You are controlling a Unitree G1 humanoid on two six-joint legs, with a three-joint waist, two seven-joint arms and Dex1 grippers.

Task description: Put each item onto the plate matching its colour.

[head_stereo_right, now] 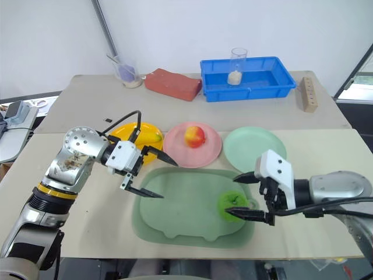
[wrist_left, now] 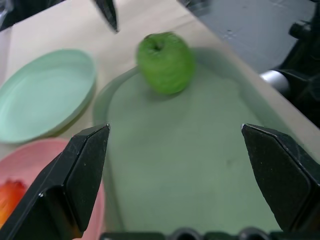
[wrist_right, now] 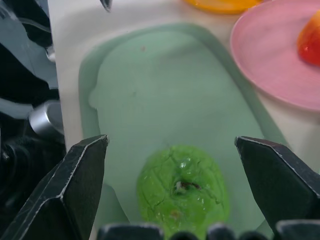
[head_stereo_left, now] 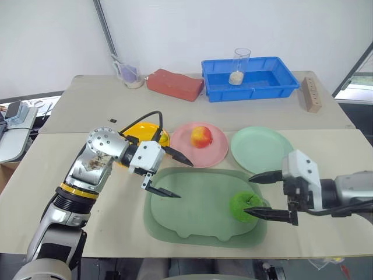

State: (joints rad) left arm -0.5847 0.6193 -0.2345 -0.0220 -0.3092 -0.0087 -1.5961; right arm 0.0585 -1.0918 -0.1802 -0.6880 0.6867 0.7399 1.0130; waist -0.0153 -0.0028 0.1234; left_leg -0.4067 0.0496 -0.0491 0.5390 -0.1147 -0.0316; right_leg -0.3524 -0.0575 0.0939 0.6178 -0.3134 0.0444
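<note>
We advise: right end effector, jaws open astride green apple, close centred, then lift to mint plate; left end effector open, empty.

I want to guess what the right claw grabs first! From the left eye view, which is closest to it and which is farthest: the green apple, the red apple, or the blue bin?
1. Green apple, between the right gripper's open fingers, on the tray.
2. Red apple, on the pink plate, farther back.
3. Blue bin, at the table's far side.

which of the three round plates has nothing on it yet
The pale mint green plate, the one on the right of the row. The pink plate holds the red-and-yellow apple, and the yellow plate holds the banana.
</note>
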